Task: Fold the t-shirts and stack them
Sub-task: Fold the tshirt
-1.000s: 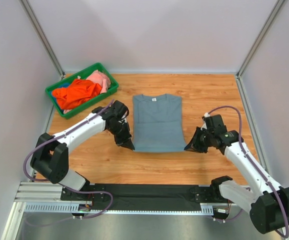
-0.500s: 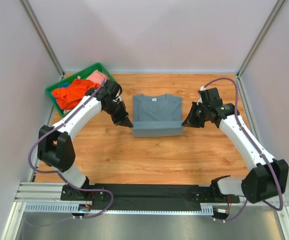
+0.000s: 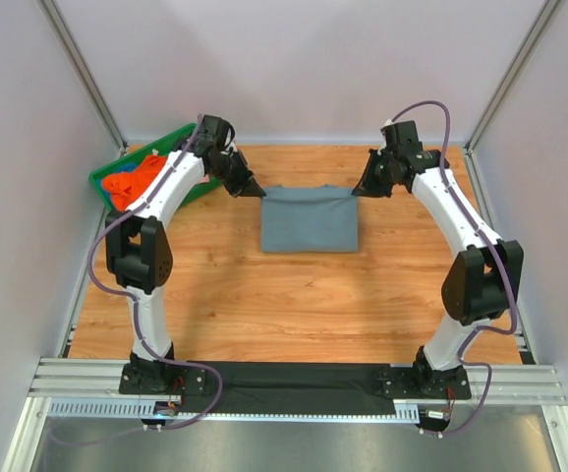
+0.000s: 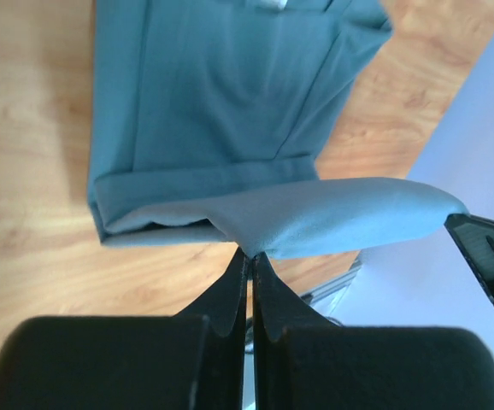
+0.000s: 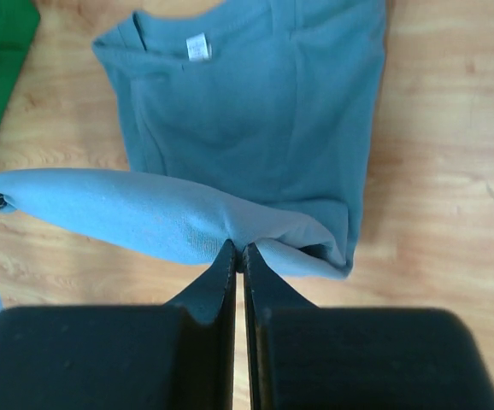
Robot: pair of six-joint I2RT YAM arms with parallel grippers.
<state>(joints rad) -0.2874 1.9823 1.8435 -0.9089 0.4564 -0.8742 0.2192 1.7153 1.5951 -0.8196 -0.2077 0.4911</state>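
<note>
The slate grey-blue t-shirt [image 3: 310,218] lies on the wooden table, its bottom half folded up over the top half. My left gripper [image 3: 259,192] is shut on the shirt's hem at its far left corner, and my right gripper [image 3: 358,191] is shut on the hem at the far right corner. In the left wrist view the pinched hem [image 4: 315,222] hangs stretched above the lower layer. The right wrist view shows the hem [image 5: 161,218] held short of the collar end with the white neck label [image 5: 197,46]. An orange t-shirt [image 3: 132,181] lies in the bin.
A green plastic bin [image 3: 166,141] stands at the far left corner, partly hidden by my left arm. Pale walls enclose the table on three sides, and a metal rail runs along the near edge.
Both grippers have carried the shirt's bottom hem from the near edge toward the far wall, folding the shirt in half over itself. Both arms are now stretched far forward.
</note>
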